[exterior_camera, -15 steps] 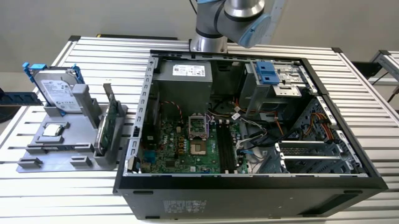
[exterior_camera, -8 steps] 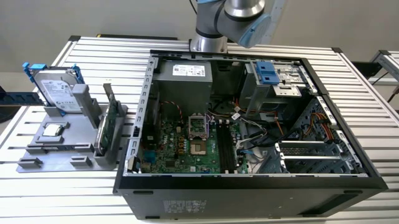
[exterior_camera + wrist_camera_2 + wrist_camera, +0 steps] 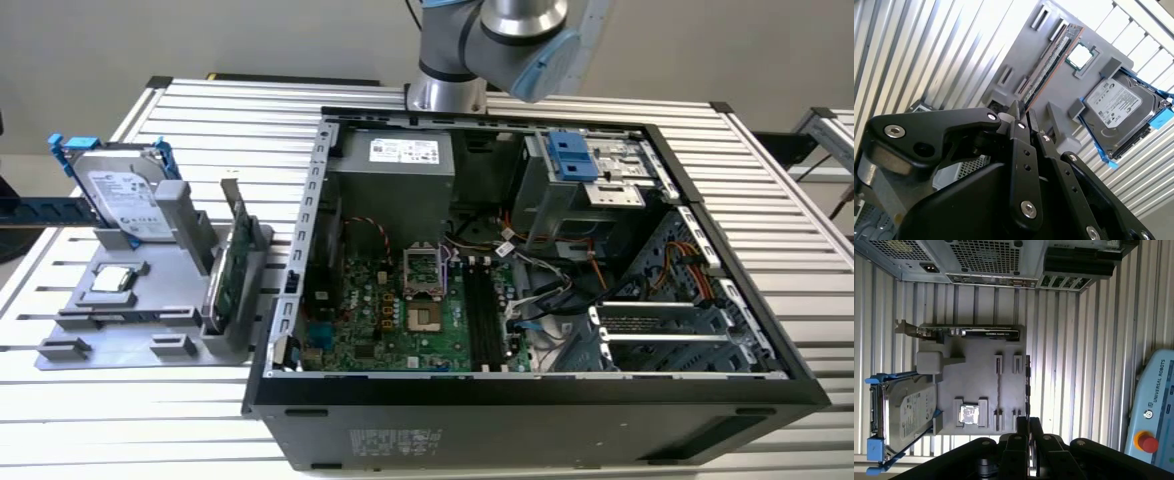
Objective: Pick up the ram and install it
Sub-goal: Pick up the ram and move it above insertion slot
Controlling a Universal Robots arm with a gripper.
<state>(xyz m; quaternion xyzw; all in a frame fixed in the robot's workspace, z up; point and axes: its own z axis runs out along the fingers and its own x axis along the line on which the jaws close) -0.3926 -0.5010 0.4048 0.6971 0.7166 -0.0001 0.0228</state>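
Your tool (image 3: pixel 1028 422) hangs above the ribbed tabletop (image 3: pixel 1089 370) with its fingers drawn together and the ram stick between them. If it goes down like that, the stick would go down with it.

The ram (image 3: pixel 1050 62) is held in the fingers above the grey tray (image 3: pixel 979 382), clear of its slots. In the first wrist view the fingers seem to line up nearer the tray's border than its slots, so a straight descent could land on the tray.

The board is thin. An off-centre pinch could tilt it in the fingers, so it binds or bends. The processor chip (image 3: pixel 1081 55) sits in the tray, where a skewed approach might clip its holder. The hard drive (image 3: pixel 1119 107) lies well apart.

Farthest off, in the open case (image 3: pixel 534 420), the memory slots (image 3: pixel 483 320) have loose cables (image 3: pixel 547 300) just beside them. A tilted stick could snag there or seat only halfway.
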